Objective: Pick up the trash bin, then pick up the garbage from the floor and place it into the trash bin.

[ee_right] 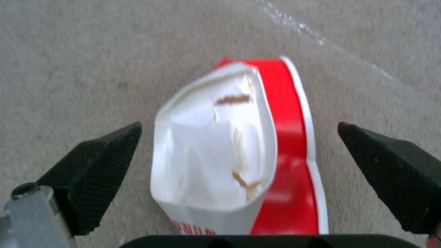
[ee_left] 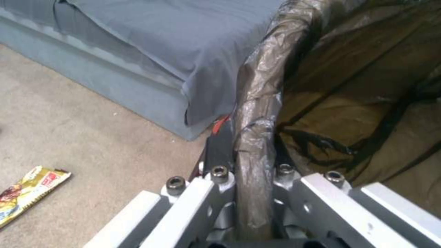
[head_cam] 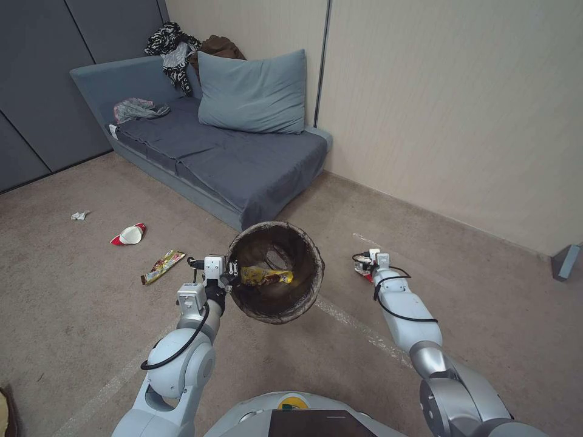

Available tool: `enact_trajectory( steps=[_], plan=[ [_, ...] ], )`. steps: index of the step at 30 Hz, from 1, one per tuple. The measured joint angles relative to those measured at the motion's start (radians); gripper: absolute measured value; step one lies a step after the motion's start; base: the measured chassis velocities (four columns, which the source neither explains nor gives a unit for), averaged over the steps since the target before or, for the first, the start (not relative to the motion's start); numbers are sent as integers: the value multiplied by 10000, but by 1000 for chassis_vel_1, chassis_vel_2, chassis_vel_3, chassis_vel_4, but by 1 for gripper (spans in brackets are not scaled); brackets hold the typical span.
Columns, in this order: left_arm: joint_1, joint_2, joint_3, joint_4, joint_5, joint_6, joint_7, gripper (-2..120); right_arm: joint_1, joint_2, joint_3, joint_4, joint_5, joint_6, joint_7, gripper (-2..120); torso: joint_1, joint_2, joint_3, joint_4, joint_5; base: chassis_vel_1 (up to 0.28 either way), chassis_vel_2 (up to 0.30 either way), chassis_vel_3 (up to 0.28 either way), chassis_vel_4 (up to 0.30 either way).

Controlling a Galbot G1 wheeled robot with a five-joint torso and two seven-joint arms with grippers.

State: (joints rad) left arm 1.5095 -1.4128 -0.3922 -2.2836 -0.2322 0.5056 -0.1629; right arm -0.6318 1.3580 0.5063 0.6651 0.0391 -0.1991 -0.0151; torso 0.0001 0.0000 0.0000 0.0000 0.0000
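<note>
My left gripper [head_cam: 232, 274] is shut on the rim of the trash bin [head_cam: 303, 291], holding it off the floor, tilted with its mouth toward me. In the left wrist view the fingers [ee_left: 220, 172] clamp the brown bag folded over the rim [ee_left: 257, 113]. A yellow wrapper [head_cam: 266, 277] lies inside the bin. My right gripper [head_cam: 364, 262] is low over a crushed red-and-white paper cup [ee_right: 216, 151]. It stands open [ee_right: 239, 125], a fingertip on each side of the cup, neither touching it. More garbage lies on the carpet at the left: another red-and-white cup [head_cam: 129, 235], a yellow snack wrapper [head_cam: 163, 266] [ee_left: 27, 193] and crumpled white paper [head_cam: 79, 215].
A blue-grey sofa [head_cam: 243, 164] with a pillow [head_cam: 252, 91] and clothes stands straight ahead, its corner just behind the bin. A beige wall [head_cam: 455, 109] runs along the right, with a grey object [head_cam: 566, 261] at its foot. Open carpet lies left and right of me.
</note>
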Motion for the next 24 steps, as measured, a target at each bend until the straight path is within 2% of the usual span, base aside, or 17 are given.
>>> enact_trajectory(
  steps=[9,12,15,16,20,21,24],
  plan=[
    [10,-23,39,26,2,-39,-14,0,98,28,130,-530,-7,127,-212,100,0,0,0,0,0,0,0,0,0],
    [5,-25,37,26,4,-39,-21,0,126,44,136,-630,-7,172,-231,96,0,0,0,1,0,0,0,0,0],
    [-1,-7,14,26,4,-39,-24,0,160,62,143,-757,-6,341,-305,83,0,0,0,1,0,0,0,0,0],
    [-1,-7,14,26,4,-39,-24,0,160,62,143,-757,-6,341,-305,83,0,0,0,1,0,0,0,0,0],
    [-14,-7,11,33,0,-39,-32,0,179,65,141,-771,-7,447,-332,65,-1,0,0,0,0,0,0,0,0],
    [-14,-7,11,33,0,-39,-32,0,179,65,141,-771,-7,447,-332,65,-1,0,0,0,0,0,0,0,0],
    [-25,-13,26,66,0,-39,-35,0,169,63,137,-744,-7,503,-333,50,0,0,0,1,-1,0,0,0,0]
  ],
)
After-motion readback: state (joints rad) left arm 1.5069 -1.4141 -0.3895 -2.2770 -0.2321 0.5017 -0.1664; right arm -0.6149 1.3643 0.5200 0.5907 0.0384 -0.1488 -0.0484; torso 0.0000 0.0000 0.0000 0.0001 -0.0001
